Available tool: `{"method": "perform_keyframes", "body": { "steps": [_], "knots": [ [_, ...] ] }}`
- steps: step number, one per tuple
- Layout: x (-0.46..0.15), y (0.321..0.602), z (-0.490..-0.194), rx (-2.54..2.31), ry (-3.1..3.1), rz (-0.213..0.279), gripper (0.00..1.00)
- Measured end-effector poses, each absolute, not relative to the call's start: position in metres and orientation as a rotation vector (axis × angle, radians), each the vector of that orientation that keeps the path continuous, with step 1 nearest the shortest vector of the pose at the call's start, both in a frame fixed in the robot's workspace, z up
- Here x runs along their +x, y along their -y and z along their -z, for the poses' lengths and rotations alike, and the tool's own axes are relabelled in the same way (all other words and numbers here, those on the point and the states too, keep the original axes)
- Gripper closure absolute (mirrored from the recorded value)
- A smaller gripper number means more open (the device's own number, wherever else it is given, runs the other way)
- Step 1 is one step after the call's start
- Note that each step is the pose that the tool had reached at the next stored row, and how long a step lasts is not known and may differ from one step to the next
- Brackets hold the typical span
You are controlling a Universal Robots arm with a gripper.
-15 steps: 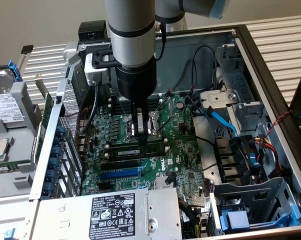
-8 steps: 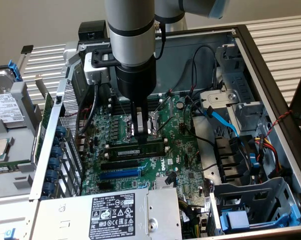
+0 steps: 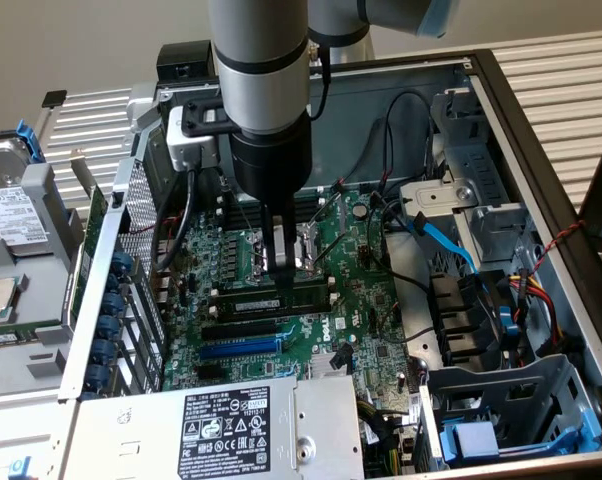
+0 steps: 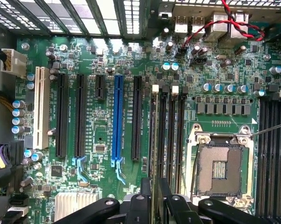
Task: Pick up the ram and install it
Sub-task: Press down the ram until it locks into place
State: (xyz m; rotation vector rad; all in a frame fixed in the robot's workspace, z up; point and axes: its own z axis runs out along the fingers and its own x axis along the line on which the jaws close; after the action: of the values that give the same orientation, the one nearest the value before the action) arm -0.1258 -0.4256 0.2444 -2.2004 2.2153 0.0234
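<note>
The gripper (image 3: pixel 279 268) hangs straight down inside the open case (image 3: pixel 541 170), its narrow jaws pinched on the ram (image 3: pixel 281 298), which sits on edge along a black memory slot on the motherboard (image 3: pixel 351 300). In the wrist view the fingers (image 4: pixel 145 196) clamp the stick's top edge, and the ram (image 4: pixel 153 140) runs away from them as a thin green line, parallel with the neighbouring slots (image 4: pixel 171 135). Gripping the thin top edge at mid-length likely keeps the board upright and lets a downward push spread evenly to both ends. Whether it is fully seated I cannot tell; the white latch (image 4: pixel 155 87) at its far end looks close against it.

In the exterior view the CPU socket (image 3: pixel 301 250) lies at about 1 o'clock from the gripper, just behind the ram, and the blue slot (image 3: pixel 239 348) at 7 o'clock, nearer the camera. The power supply (image 3: pixel 226 425) closes off the 6 o'clock side, and the blue-clipped bracket wall (image 3: pixel 111 300) stands at 9 o'clock. Cables (image 3: pixel 441 240) crowd the 3 o'clock side near the drive cage (image 3: pixel 501 400). Open room is mostly straight up; sideways the neighbouring slots and socket lever (image 4: pixel 271 128) leave little margin.
</note>
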Motion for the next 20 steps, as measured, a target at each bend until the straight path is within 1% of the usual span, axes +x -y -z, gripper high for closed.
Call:
{"method": "perform_keyframes", "body": {
  "steps": [9, 10, 12, 13, 20],
  "knots": [
    [-0.1296, 0.4237, -0.2474, -2.2, -2.216, -0.024, 0.79],
    [-0.13, 0.4225, -0.2474, -2.2, -2.216, -0.024, 0.81],
    [-0.1302, 0.4207, -0.2474, -2.2, -2.216, -0.024, 0.81],
    [-0.1304, 0.4206, -0.2474, -2.2, -2.216, -0.024, 0.88],
    [-0.1336, 0.4206, -0.2461, -2.199, -2.215, -0.026, 0.88]
  ]
}}
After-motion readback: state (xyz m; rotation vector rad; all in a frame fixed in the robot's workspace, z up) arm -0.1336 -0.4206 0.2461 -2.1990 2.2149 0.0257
